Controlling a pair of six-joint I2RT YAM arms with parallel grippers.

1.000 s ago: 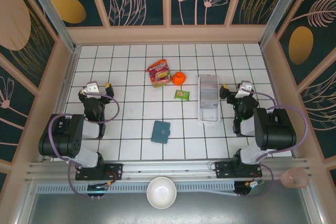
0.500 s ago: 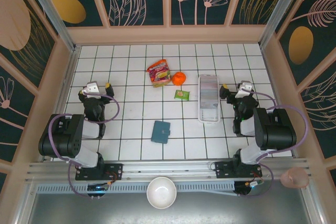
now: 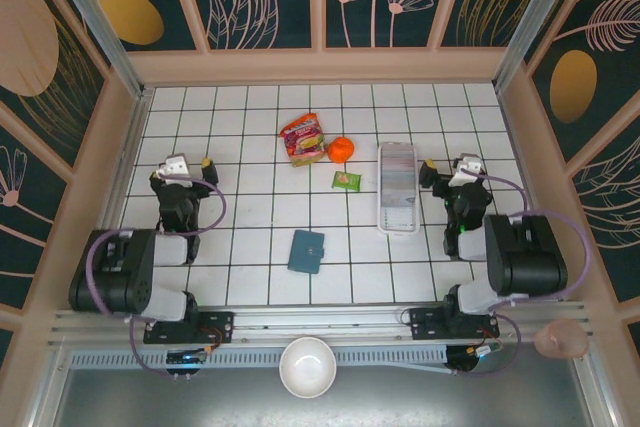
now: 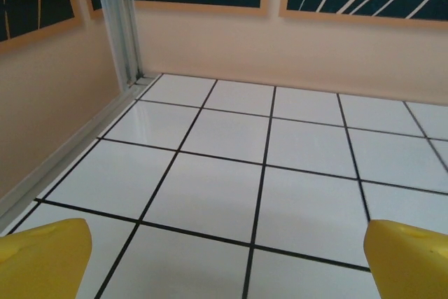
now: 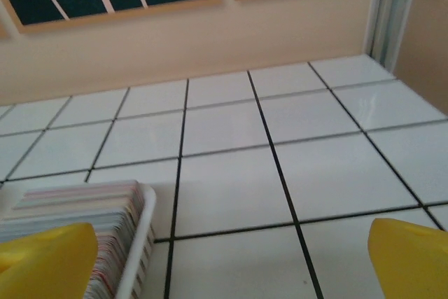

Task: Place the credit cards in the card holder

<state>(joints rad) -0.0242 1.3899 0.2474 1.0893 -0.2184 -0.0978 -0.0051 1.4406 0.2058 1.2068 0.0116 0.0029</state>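
Top external view, as I see it from the operator's station. The white tiled surface [image 3: 260, 212] carries the card holder [image 3: 306, 251], a dark teal rectangle lying flat and slightly skewed to the tile lines. It sits in the near middle, between the two arms and touching neither. To its right and farther back lies a long clear tray [image 3: 397, 230], its long side running away from the arms, with the credit cards [image 3: 397, 172] packed inside it. A small green packet [image 3: 347, 180] lies just left of the tray. Behind that are an orange fruit [image 3: 341, 149] and a red snack bag [image 3: 303, 138], side by side. A white bowl [image 3: 306, 366] rests on the metal ledge in front of the arm bases.

The left end effector [image 3: 183, 167] hovers over the left side of the surface, well apart from every object. The right end effector [image 3: 455, 167] hovers just right of the tray.

Left wrist view: the yellow fingertips [image 4: 42, 257] stand at opposite edges of the frame, spread wide over bare tile, holding nothing.

Right wrist view: its fingertips [image 5: 409, 257] are likewise spread wide and empty. The tray's white rim and the striped card edges lie beside the left one.
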